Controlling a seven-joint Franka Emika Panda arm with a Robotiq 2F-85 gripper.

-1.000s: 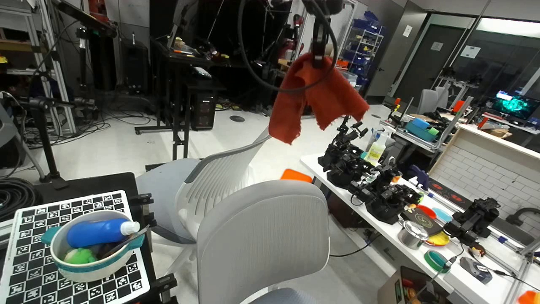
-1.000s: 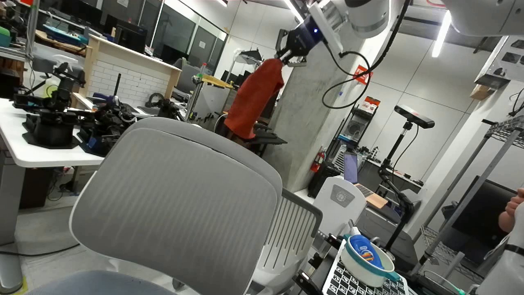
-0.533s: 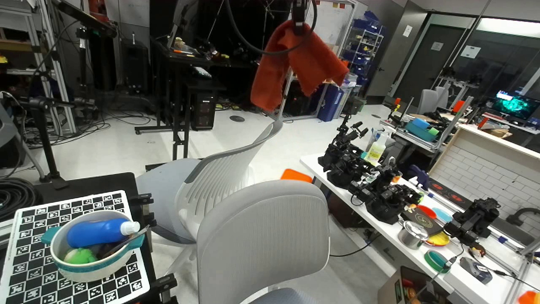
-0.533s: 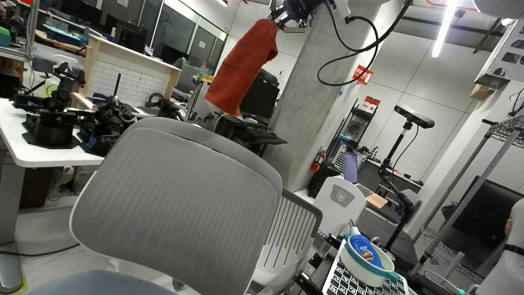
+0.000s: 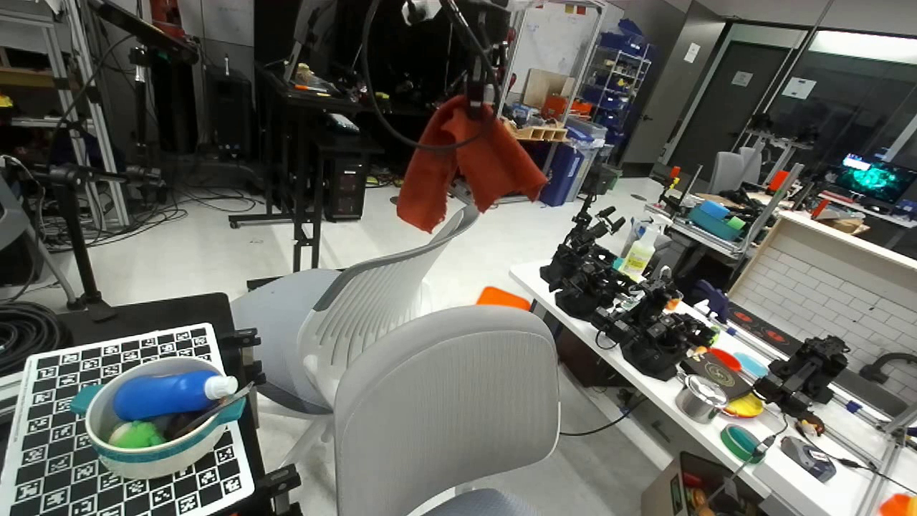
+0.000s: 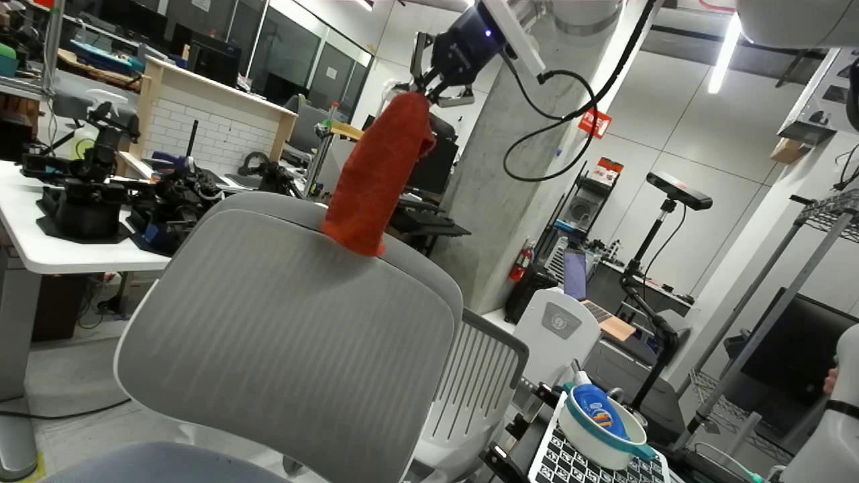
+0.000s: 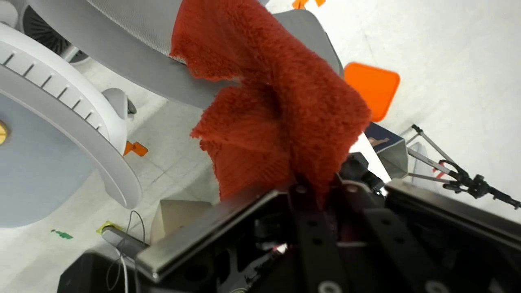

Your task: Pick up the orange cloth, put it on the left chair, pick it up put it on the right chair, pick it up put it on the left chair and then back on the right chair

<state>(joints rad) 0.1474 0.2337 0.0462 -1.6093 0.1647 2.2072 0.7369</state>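
My gripper is shut on the orange cloth, which hangs limp in folds below it. In an exterior view the gripper holds the cloth so that its lower end overlaps the top edge of the right chair. In an exterior view the cloth covers the tip of the left chair, above and behind the right chair. In the wrist view the fingertips pinch the cloth, which hides part of the right chair's back. Whether cloth and chair touch I cannot tell.
A white bench with black robot arms stands beside the chairs. A pot with a blue bottle sits on a checkered board on the other side. A black cable loops below the arm. An orange flat piece lies on the floor.
The gripper and the cloth first rose, then came down again. Overall they moved to the left in both exterior views. The chairs have not moved.
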